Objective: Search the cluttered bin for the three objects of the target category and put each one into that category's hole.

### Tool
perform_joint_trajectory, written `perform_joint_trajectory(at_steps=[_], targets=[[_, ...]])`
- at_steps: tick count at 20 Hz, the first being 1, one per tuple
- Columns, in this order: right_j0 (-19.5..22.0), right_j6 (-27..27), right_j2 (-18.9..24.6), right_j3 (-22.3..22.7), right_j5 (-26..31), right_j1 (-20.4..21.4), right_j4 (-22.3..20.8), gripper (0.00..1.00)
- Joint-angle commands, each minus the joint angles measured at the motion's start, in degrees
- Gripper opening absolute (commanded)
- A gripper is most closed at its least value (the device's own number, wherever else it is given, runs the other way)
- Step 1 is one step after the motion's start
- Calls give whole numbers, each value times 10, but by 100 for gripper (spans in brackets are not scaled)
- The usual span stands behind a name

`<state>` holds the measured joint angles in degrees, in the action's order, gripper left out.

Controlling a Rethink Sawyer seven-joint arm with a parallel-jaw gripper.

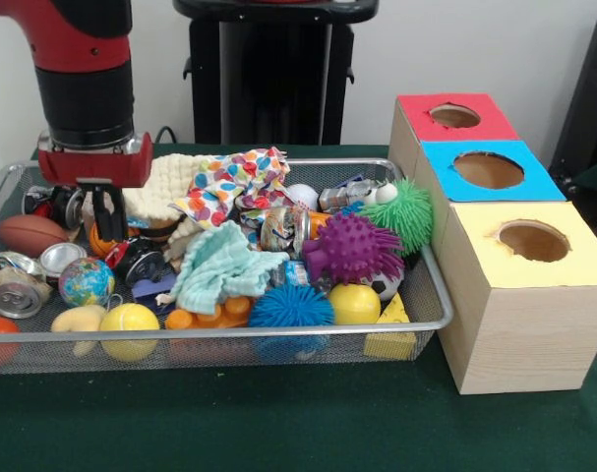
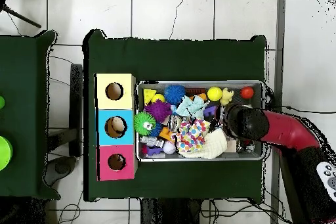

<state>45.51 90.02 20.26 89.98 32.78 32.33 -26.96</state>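
The cluttered bin [image 1: 431, 275], a shallow silver wire-mesh tray, sits on the green surface [image 1: 278, 423] and is heaped with small things. Just beside its end stands a row of three pale wood boxes; the red-surround hole [image 1: 454, 116] tops the box farthest from the front camera, with the blue-surround hole [image 1: 488, 169] next and the yellow-surround hole [image 1: 534, 240] nearest.

Inside the bin, a purple spiky ball [image 1: 352, 248] lies near a green spiky ball [image 1: 408, 211] and a blue spiky ball [image 1: 290, 307]. A teal cloth [image 1: 222, 267] and a multicoloured spotted cloth [image 1: 231, 185] cover the middle. A small globe ball [image 1: 86, 281], a brown football [image 1: 30, 234] and crushed cans [image 1: 15, 292] lie at the other end.

The gripper [image 1: 108, 211] hangs low over that end, its black fingers close together among the clutter; whether they grasp anything cannot be told.
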Motion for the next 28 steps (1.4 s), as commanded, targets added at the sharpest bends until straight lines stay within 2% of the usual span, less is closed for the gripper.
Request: perform_joint_trajectory(at_steps=[1,6,10,16,23,24,27,28], targets=[[-12,-70,35,-73,99,-64,2,0],[-17,-66,36,-116,107,-98,3,0],[-22,-87,41,-170,146,-125,5,0],[-21,-105,48,-202,174,-136,4,0],[-22,-137,59,-264,215,-157,-3,0],[-21,-145,63,-267,214,-159,-6,100],[-20,-150,66,-268,207,-160,-10,100],[-25,-133,59,-270,209,-157,-10,100]])
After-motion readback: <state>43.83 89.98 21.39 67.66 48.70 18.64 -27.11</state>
